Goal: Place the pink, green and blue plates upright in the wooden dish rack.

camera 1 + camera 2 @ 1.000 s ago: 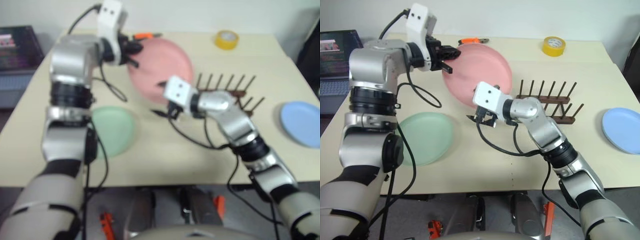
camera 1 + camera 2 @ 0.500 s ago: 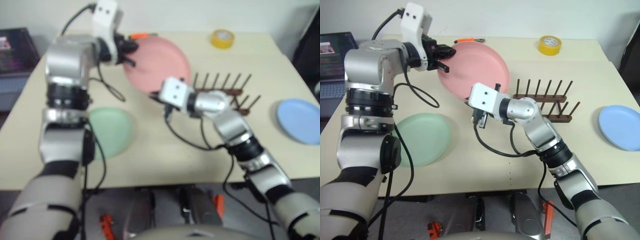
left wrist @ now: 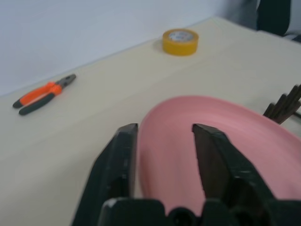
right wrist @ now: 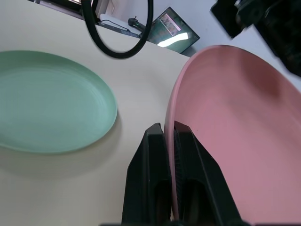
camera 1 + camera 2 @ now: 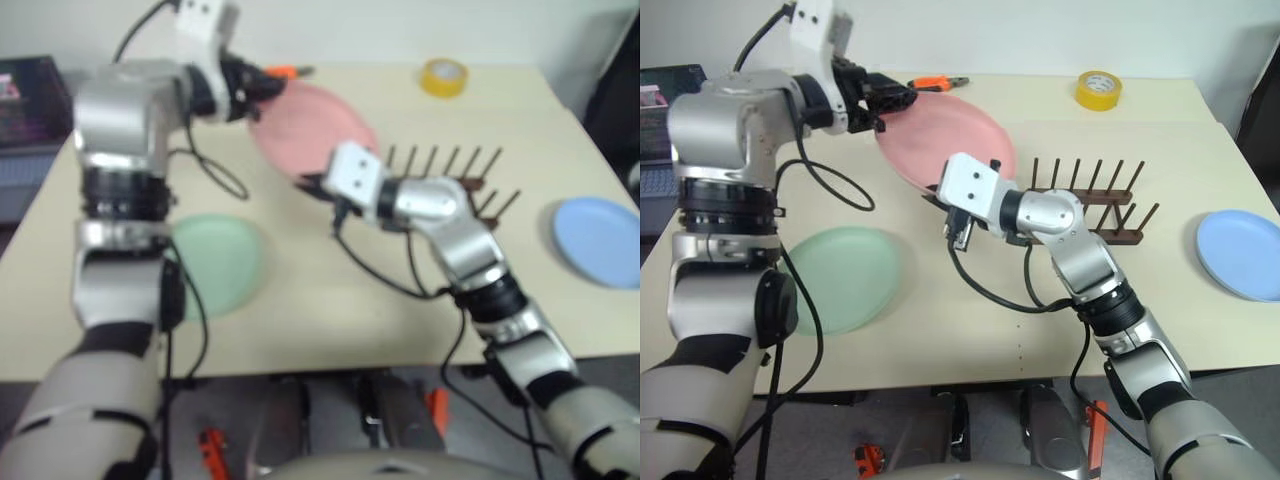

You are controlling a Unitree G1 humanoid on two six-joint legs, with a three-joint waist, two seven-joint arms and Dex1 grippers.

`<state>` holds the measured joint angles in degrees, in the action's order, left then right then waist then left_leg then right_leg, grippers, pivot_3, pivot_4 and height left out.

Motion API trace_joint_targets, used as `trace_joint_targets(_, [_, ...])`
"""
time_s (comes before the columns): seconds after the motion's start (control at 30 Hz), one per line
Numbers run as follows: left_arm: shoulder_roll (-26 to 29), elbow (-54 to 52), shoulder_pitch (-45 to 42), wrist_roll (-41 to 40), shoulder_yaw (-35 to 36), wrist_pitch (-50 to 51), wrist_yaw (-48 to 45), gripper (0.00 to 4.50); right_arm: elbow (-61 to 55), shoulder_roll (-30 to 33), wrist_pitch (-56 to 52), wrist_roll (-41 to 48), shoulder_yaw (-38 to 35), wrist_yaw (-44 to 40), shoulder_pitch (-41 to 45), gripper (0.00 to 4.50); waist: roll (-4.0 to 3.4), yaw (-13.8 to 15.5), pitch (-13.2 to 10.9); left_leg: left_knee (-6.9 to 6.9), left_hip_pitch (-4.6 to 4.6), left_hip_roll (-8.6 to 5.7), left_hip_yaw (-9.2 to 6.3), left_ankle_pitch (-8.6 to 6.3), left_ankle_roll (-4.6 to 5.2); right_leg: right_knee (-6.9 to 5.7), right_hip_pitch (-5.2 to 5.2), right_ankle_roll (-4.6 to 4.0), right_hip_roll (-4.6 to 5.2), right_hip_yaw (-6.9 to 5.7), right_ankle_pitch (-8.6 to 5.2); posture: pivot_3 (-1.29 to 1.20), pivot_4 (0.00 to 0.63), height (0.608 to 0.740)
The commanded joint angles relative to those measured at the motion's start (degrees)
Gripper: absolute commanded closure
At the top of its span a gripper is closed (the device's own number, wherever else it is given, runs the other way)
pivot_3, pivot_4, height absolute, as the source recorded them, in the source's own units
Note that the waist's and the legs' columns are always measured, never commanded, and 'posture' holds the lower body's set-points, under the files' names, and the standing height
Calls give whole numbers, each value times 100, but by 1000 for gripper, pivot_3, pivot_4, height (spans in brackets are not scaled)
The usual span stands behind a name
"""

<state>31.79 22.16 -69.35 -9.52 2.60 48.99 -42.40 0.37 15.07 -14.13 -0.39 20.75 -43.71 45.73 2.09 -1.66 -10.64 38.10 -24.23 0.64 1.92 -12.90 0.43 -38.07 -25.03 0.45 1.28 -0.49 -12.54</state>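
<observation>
Pink first: in the right eye view the pink plate [image 5: 945, 140] hangs tilted above the table [image 5: 970, 320], its near rim pinched in the right gripper [image 5: 940, 196]. The left gripper [image 5: 895, 97] sits at the far rim with its fingers parted; a second ago it was clamped there and the right one was wide. So the plate has changed hands, and the right arm alone holds it now, close to the rack [image 5: 1090, 205], which has no plate in it. The green plate [image 5: 840, 275] lies flat near the left arm, the blue plate [image 5: 1240, 255] flat at the table's right edge, well apart from the rack.

The left wrist view shows both black fingers [image 3: 117, 165] straddling the pink rim with gaps either side: released.

The right wrist view shows its fingers [image 4: 153, 179] pressed together on the rim, clenched on the plate, green plate beyond.

Both forearms reach roughly level, the left from the far left, the right angled leftward across the middle.
</observation>
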Motion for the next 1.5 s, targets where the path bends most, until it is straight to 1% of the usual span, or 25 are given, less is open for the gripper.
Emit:
trace_joint_targets(0.03, [369, -521, -151, -39, 315, -75, 248, 1382, -302, -43, 28, 127, -216, 27, 91, 4500, 0, -10, 0, 0, 0, 1, 0, 0, 0, -1, -1, 0, 1, 1, 0, 0, 150, 740])
trace_joint_targets(0.07, [529, -719, -194, -251, 593, -12, 200, 1382, -336, -109, -44, 209, -275, 59, 112, 4500, 0, -10, 0, 0, 0, 2, 0, 0, -1, -2, -2, 0, 1, 2, 0, 0, 150, 740])
trace_joint_targets(0.13, [801, -1188, -203, -1025, 1490, 43, -93, 1382, -394, -274, -243, 501, -522, 126, 193, 4500, 7, -35, -5, -1, -2, 6, 0, 2, -3, -3, -8, -2, 1, 1, 1, 0, 150, 740])
trace_joint_targets(0.2, [984, -1554, 39, -1553, 2079, -100, -321, 1382, -388, -435, -439, 829, -816, 192, 270, 4500, 9, -57, -6, -4, -18, 16, 0, 8, -15, -2, -27, -11, -1, 2, 7, 0, 150, 740])
trace_joint_targets(0.3, [1099, -2308, 899, -2312, 2647, -203, -823, 1382, -280, -613, -819, 1495, -1468, 331, 458, 4500, 5, -38, -3, -14, -13, 13, -9, 13, -25, -4, -21, -15, 4, 4, 6, 0, 150, 740])
trace_joint_targets(0.33, [1109, -2495, 1106, -2546, 2748, -181, -928, 1382, -257, -616, -906, 1627, -1603, 356, 502, 4500, 4, -18, -3, -15, -9, 12, -10, 16, -30, -4, -18, -15, 5, 4, 6, 0, 150, 740])
trace_joint_targets(0.37, [1048, -2779, 1460, -2825, 2863, -148, -1035, 1382, -180, -602, -1046, 1876, -1893, 424, 619, 4500, 8, 12, -2, -14, -6, 11, -13, 21, -37, -9, -13, -18, 8, 2, 6, 0, 150, 740])
trace_joint_targets(0.43, [948, -3408, 2295, -3272, 2874, -122, -1289, 1382, -35, -484, -1292, 2315, -2442, 546, 893, 4500, 12, 71, -2, -8, -6, 12, -29, 28, -47, -1, -1, -28, 8, -13, 12, 0, 150, 740])
trace_joint_targets(0.5, [914, -3852, 2862, -3501, 2786, -223, -1414, 1382, 19, -327, -1474, 2546, -2724, 610, 1081, 4500, 13, 97, -3, 0, -6, 10, -27, 37, -47, 7, 7, -33, 12, -11, 18, 0, 150, 740])
trace_joint_targets(0.57, [849, -4189, 3325, -3301, 2336, -347, -1245, 1382, 120, -28, -1862, 3021, -3296, 803, 1436, 4500, 20, 140, -1, 0, -6, 4, -21, 48, -39, 10, 8, -37, 20, -8, 27, 0, 150, 740])
trace_joint_targets(0.63, [748, -4408, 3611, -3075, 1825, -471, -1057, 1382, 260, 351, -2270, 3445, -3828, 994, 1694, 4500, 18, 179, -2, -1, -6, 2, -18, 58, -27, 15, 10, -58, 22, -7, 32, 0, 150, 740])
trace_joint_targets(0.73, [639, -4546, 3768, -2858, 1191, -607, -869, 1382, 498, 869, -2765, 3841, -4320, 1181, 1797, 4500, 19, 198, -2, -5, -6, 1, -12, 68, -13, 16, 11, -68, 24, -8, 32, 0, 150, 740])
trace_joint_targets(0.8, [689, -4585, 3883, -2455, 626, -842, -856, 1382, 701, 1259, -3018, 3951, -4547, 1253, 1743, 4500, 18, 176, -2, -7, -2, 3, -8, 68, -11, 17, 13, -66, 21, -6, 30, 0, 150, 740])
trace_joint_targets(0.87, [685, -4619, 3923, -2307, 264, -928, -880, 1382, 969, 1606, -3180, 4015, -4751, 1316, 1668, 4500, 18, 157, -2, -16, 3, 4, 0, 69, -11, 18, 13, -58, 15, 4, 27, 0, 150, 740])
trace_joint_targets(0.97, [722, -4563, 3891, -1997, -221, -1120, -917, 1382, 1355, 1977, -3679, 4363, -5097, 1291, 1543, 4500, 15, 116, -4, -23, 3, 9, 3, 68, -10, 18, 8, -33, 5, 9, 25, 0, 150, 740])
trace_joint_targets(1.13, [775, -4395, 3896, -1487, -798, -1485, -1012, 1382, 1631, 2140, -4322, 4915, -5563, 1341, 1304, 4500, 11, 79, -5, -37, 6, 24, -5, 68, -8, 13, 2, -34, -14, 4, 20, 0, 150, 740])
trace_joint_targets(1.23, [719, -4377, 3898, -1467, -877, -1497, -997, 1382, 1603, 2120, -4545, 5242, -5770, 1344, 1144, 4500, 3, 58, -10, -35, 7, 25, -5, 68, -8, 10, 2, -33, -16, 4, 20, 0, 150, 740])
trace_joint_targets(1.43, [789, -4464, 3992, -1512, -834, -1428, -1009, 1382, 1504, 2064, -4573, 5429, -5860, 1614, 791, 4500, 1, 44, -11, -29, 3, 15, -1, 68, -8, 16, 4, -23, -17, 7, 24, 0, 150, 740])
trace_joint_targets(1.5, [815, -4464, 4027, -1507, -823, -1426, -1014, 1382, 1596, 2026, -4590, 5577, -6013, 1725, 728, 4500, 0, 36, -12, -29, 0, 14, -2, 68, -8, 22, 5, -19, -17, 6, 25, 0, 150, 740])
